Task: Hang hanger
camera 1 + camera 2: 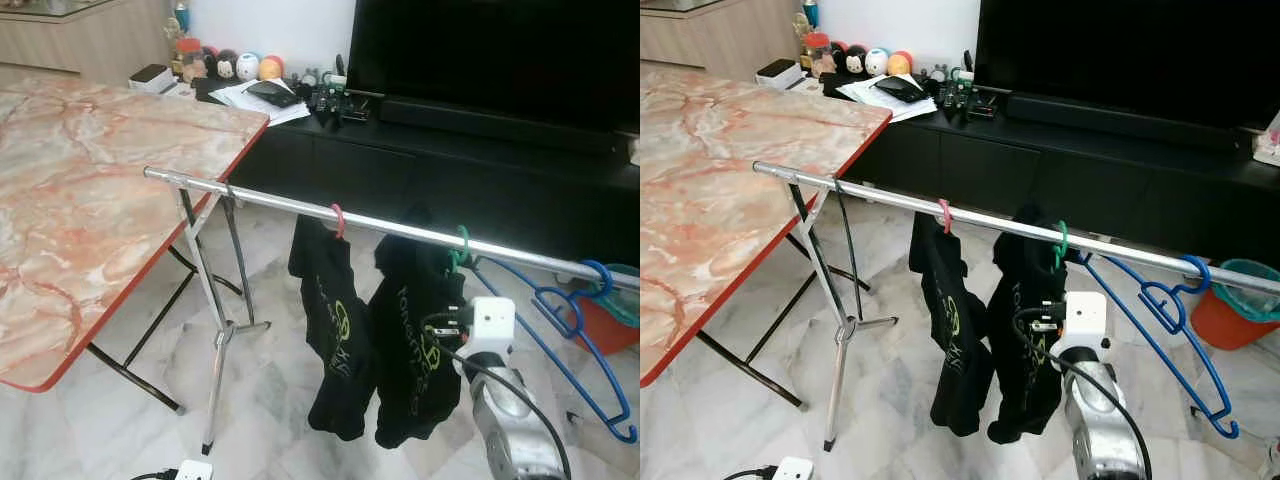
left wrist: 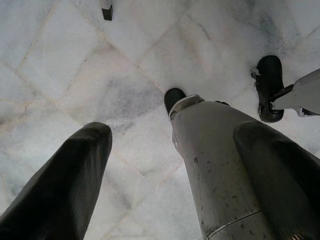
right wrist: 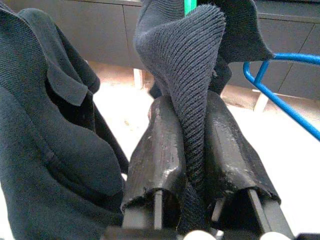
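Note:
A chrome clothes rail [image 1: 400, 225] runs across the room in front of me. Two black shirts hang from it: one [image 1: 328, 320] on a pink hanger [image 1: 338, 218], the other [image 1: 410, 350] on a green hanger [image 1: 461, 245]. An empty blue hanger hangs at the rail's right end. My right gripper [image 3: 192, 107] is shut on a fold of ribbed black fabric [image 3: 192, 65] of the green hanger's shirt, just below the green hook [image 3: 188, 6]. The right wrist [image 1: 490, 330] shows beside that shirt. My left gripper [image 2: 175, 130] hangs open over the marble floor.
A marble-top folding table [image 1: 80, 200] stands at the left, with the rail's tripod stand [image 1: 215, 340] beside it. Behind the rail is a black TV console [image 1: 450, 160] with clutter. A red bucket [image 1: 610, 325] sits far right and my left wrist's camera housing shows at the bottom.

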Tool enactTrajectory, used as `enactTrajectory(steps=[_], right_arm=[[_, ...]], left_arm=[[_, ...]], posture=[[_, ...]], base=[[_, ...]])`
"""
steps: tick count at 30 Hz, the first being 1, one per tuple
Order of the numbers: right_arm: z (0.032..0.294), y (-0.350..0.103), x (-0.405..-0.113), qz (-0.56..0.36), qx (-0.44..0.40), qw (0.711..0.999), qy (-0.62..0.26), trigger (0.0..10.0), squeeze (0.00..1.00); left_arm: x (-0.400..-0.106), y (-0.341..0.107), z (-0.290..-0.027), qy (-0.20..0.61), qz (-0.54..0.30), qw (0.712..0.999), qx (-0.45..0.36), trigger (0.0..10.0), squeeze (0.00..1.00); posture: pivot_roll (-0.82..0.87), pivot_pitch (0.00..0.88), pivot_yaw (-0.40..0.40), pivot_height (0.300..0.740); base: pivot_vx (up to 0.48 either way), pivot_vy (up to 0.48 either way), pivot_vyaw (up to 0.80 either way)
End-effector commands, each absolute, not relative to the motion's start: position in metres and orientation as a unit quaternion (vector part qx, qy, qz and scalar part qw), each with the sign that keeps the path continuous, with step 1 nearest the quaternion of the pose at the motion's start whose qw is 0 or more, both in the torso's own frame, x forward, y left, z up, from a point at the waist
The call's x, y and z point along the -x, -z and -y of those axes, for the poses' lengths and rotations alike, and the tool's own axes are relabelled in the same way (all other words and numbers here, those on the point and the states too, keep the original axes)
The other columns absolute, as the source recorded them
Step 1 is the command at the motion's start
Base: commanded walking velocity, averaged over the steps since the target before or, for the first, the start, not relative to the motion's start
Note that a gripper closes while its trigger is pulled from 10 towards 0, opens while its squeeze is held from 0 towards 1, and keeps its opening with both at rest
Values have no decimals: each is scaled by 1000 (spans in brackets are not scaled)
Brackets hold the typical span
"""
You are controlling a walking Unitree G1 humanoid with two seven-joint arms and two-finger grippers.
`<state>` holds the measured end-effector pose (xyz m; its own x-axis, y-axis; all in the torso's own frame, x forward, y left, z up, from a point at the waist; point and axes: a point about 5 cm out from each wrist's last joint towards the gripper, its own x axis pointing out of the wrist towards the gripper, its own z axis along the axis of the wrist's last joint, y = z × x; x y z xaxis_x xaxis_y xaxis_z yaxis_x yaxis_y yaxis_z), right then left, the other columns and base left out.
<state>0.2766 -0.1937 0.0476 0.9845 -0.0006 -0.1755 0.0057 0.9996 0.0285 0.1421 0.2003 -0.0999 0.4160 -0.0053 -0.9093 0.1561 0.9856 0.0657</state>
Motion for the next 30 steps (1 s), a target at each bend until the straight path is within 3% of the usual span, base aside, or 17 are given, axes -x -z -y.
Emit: enactTrajectory(steps=[1,3,4,5,6,19,30], right_arm=[[194,-58,-277,-56,-20,998,5,0,0],[192,-53,-274,-65,-19,998,3,0,0],[192,-50,-272,-71,-19,997,5,1020,0],[192,-49,-271,-74,-20,997,6,1020,0],[192,-45,-269,-81,-19,996,7,10000,0],[189,-30,-244,-97,-32,994,33,10000,0],[193,-34,-244,-90,-30,995,39,10000,0]], left_arm=[[-129,105,-197,62,-559,823,-74,10000,0],[-129,105,-198,63,-559,824,-75,10000,0],[-129,105,-198,63,-559,824,-75,10000,0],[-129,105,-198,64,-558,824,-76,10000,0],[-129,105,-198,64,-558,824,-77,10000,0],[-125,106,-200,70,-556,822,-97,10000,0],[-122,106,-200,75,-556,821,-103,10000,0]], posture=[[-101,0,-27,740],[-100,0,-27,740],[-98,0,-28,740],[-98,0,-28,740],[-96,0,-29,740],[-97,0,-33,740],[-117,0,-25,740]], base=[[0,0,0],[0,0,0],[0,0,0],[0,0,0],[0,0,0],[0,0,0],[0,0,0]])
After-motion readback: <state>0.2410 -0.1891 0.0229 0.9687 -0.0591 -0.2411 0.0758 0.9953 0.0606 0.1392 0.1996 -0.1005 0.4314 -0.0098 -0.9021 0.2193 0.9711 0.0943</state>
